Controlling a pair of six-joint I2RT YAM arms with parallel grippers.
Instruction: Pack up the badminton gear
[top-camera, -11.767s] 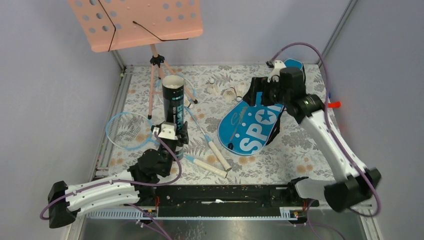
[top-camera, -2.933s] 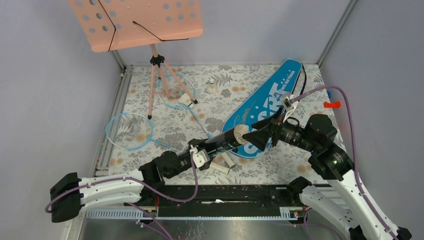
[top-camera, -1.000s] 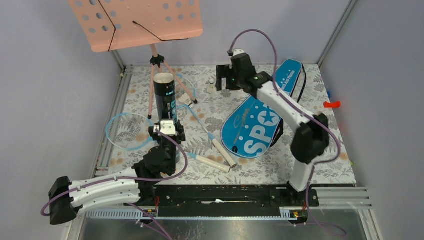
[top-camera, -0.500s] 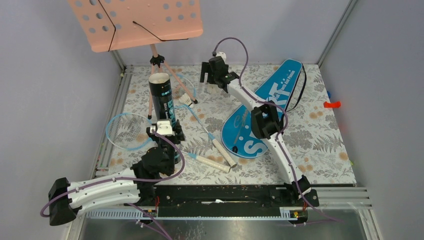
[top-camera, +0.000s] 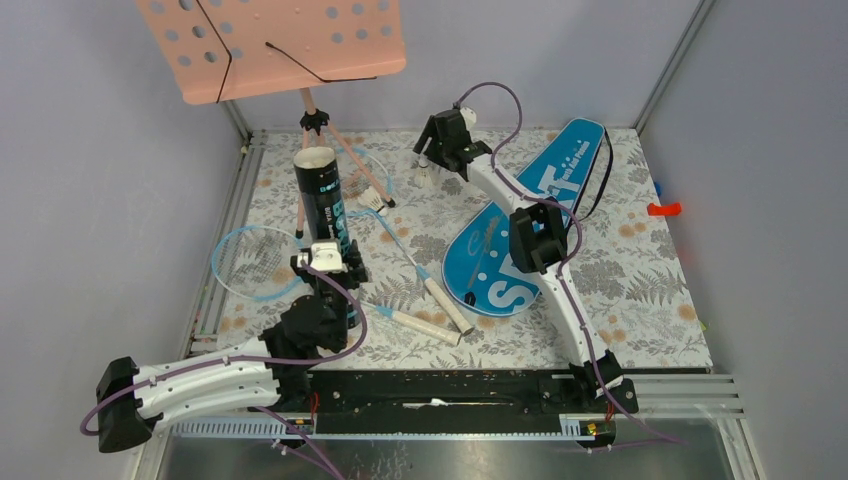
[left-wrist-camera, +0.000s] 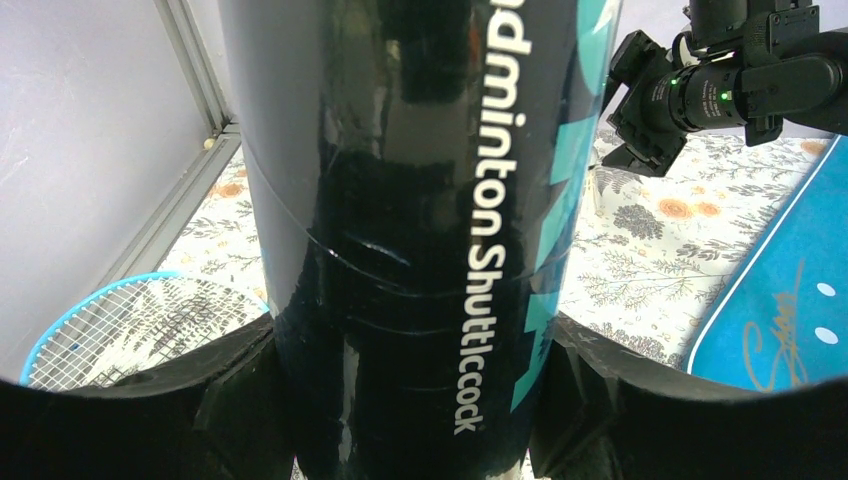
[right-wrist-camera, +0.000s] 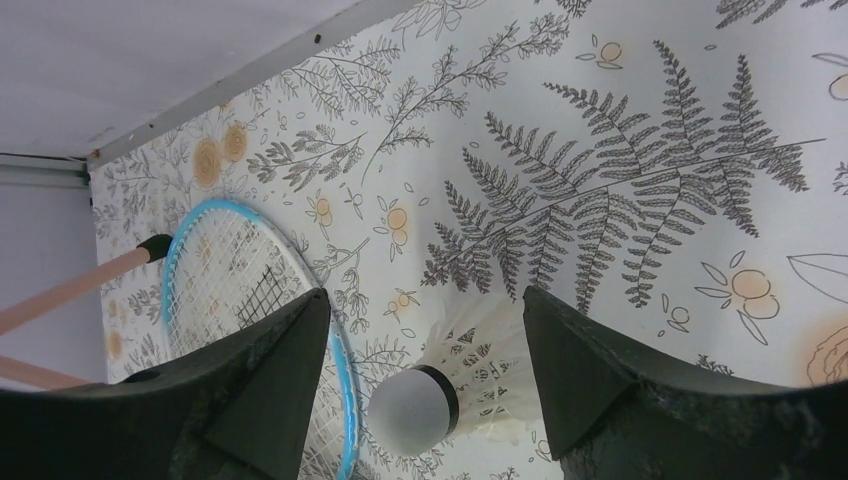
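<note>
From above, my left arm stands the tube upright on the desk, mouth up to take shuttlecocks, while the right arm reaches far. At the left wrist, the left fingers pinch the tube around its middle on both sides, steadying it. At the right wrist, the right fingers stand spread either side of a shuttlecock lying on the desk, set to pinch it, I judge.

The dark tube reads "dminton Shuttlecock" in white down its side.
</note>
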